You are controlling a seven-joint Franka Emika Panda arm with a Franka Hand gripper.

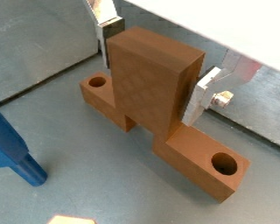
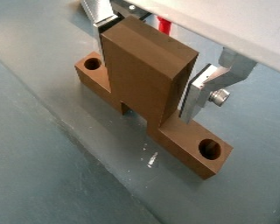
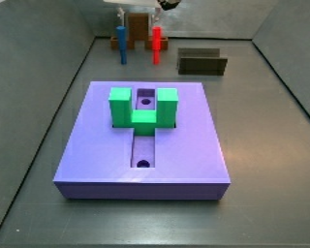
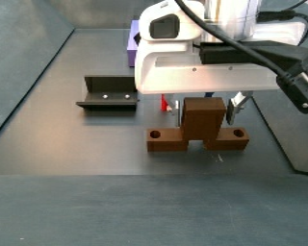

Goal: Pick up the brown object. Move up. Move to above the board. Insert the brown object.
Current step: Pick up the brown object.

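You are looking at the gripper [image 1: 154, 72] sitting low over the grey floor, its flat silver fingers [image 1: 202, 92] on either side of the brown object's [image 1: 154, 83] upright block, but it is open and not yet holding that piece. The brown object [image 2: 149, 74] is a matte, sharp-edged T shape: a tall rectangular block rising from a flat bar with a round hole near each end. In a side view the bar [image 4: 195, 140] is resting on the floor beneath the white gripper body [image 4: 202, 69]. The board [image 3: 144, 140], a smooth lavender slab carrying a green U-shaped block [image 3: 143, 108], is lying well apart. A dark open box [image 4: 108, 94] is sitting nearby.
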